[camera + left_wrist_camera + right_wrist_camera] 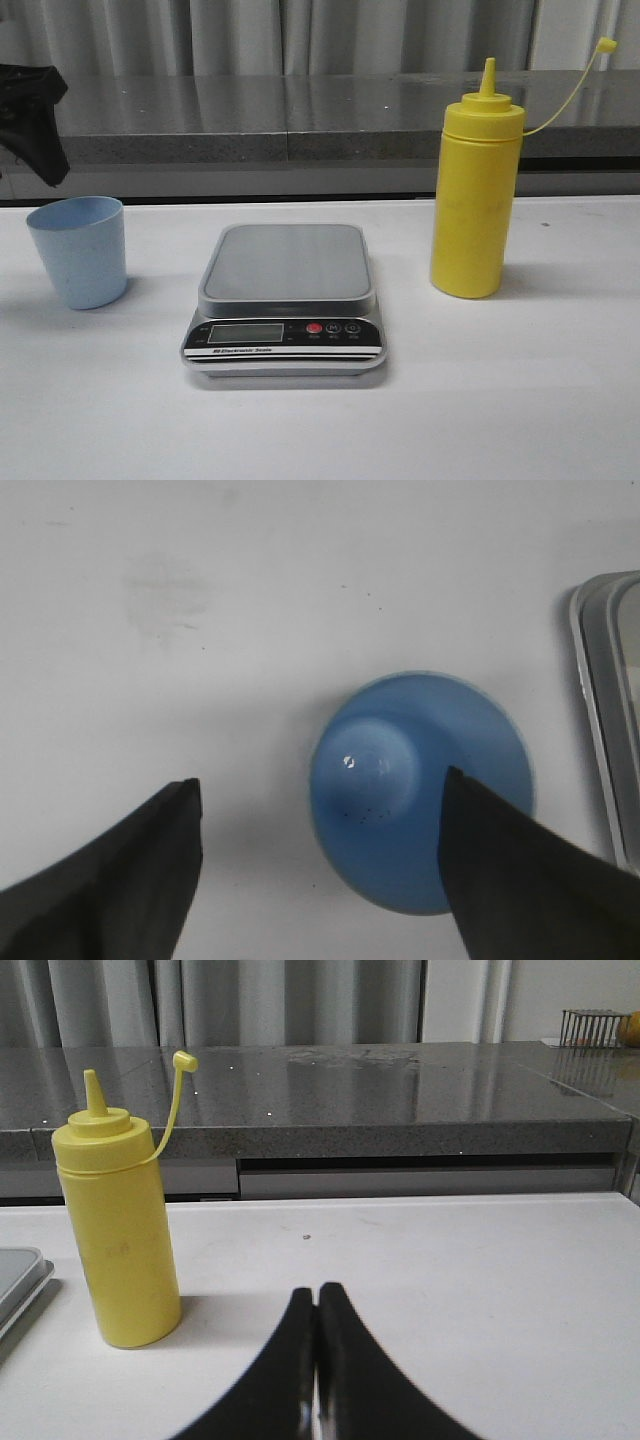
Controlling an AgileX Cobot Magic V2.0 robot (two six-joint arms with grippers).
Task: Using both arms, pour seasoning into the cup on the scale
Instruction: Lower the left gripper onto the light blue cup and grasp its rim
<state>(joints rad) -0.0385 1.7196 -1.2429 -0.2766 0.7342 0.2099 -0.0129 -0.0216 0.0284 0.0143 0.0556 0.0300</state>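
Scale [285,300] flanked by cup [79,250] and seasoning bottle [476,190] on white bench [520,400], left hand [320,865] spread wide above cup, right hand [318,1310] closed, empty.

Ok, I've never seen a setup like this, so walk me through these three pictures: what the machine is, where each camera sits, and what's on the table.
This is a two-armed robot at a white table. The front view looks forward over the table: a light blue cup on the left, a kitchen scale in the middle, a yellow seasoning bottle on the right, cap off and dangling on its tether. The other two cameras ride on the wrists. The left one looks down into the cup, with the left gripper open above it. The right one shows the right gripper shut, empty, with the bottle standing apart from it. Nothing is held, and the scale's platform is bare.
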